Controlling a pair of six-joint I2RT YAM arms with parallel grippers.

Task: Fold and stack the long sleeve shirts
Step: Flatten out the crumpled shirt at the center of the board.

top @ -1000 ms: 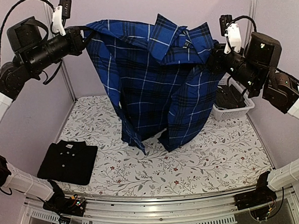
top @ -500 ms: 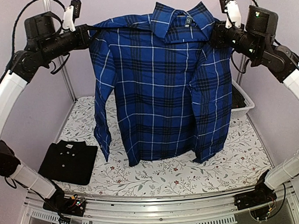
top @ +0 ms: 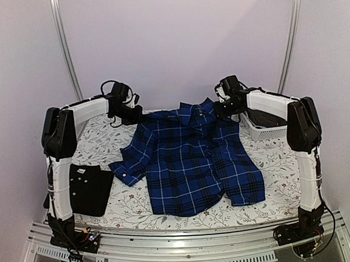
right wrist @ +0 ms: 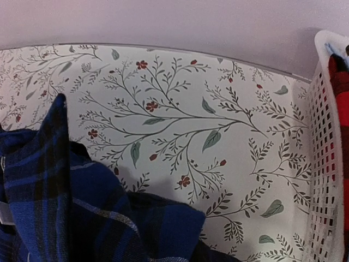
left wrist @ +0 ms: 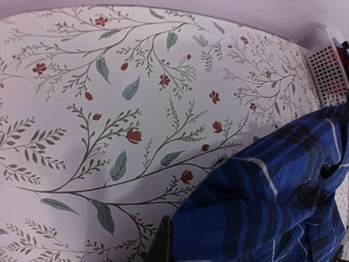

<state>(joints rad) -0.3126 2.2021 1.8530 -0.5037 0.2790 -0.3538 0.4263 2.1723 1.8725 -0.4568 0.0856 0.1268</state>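
The blue plaid long sleeve shirt (top: 194,165) lies spread over the table, collar (top: 201,111) still held up at the far side and hem toward me. My left gripper (top: 138,115) is low at the shirt's left shoulder and shut on the cloth. In the left wrist view, plaid cloth (left wrist: 267,213) bunches beside one dark finger (left wrist: 161,245). My right gripper (top: 222,109) is shut on the right shoulder; its fingers are hidden under cloth (right wrist: 82,218) in the right wrist view. The black shirt (top: 89,188) lies folded at the near left.
A white lattice basket (top: 266,127) stands at the back right, close to my right gripper; its wall (right wrist: 326,164) shows red cloth inside. The floral tablecloth (top: 106,142) covers the table. Upright posts (top: 65,49) stand at the back corners.
Both arms have come down from high in the air toward the far side of the table. The plaid shirt, hanging spread between them before, now lies mostly on the table, its shoulders still held up.
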